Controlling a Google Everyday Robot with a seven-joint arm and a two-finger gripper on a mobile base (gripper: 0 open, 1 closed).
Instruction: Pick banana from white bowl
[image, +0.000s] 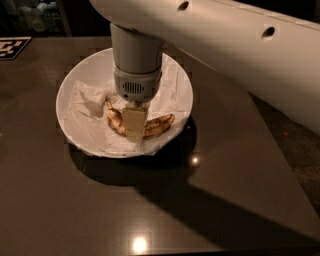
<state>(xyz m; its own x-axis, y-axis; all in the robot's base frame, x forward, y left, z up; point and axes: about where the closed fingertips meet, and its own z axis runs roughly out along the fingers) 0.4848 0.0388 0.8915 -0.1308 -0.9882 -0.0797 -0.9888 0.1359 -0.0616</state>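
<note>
Banana (161, 123) in white bowl (89, 69) under tool (134, 134)

The surface (90, 210): dark, smooth, glossy, mirrors lamp spots. The white bowl (64, 95): smooth, faint sheen at rim. The paper towel (85, 107) lining it: matt, crumpled. The banana (161, 124): dull yellow skin, brown-speckled. The tool (134, 126), down in the bowl over the banana: cream, matt, plastic-looking. The arm (225, 45): smooth off-white shell, satin finish.
</note>
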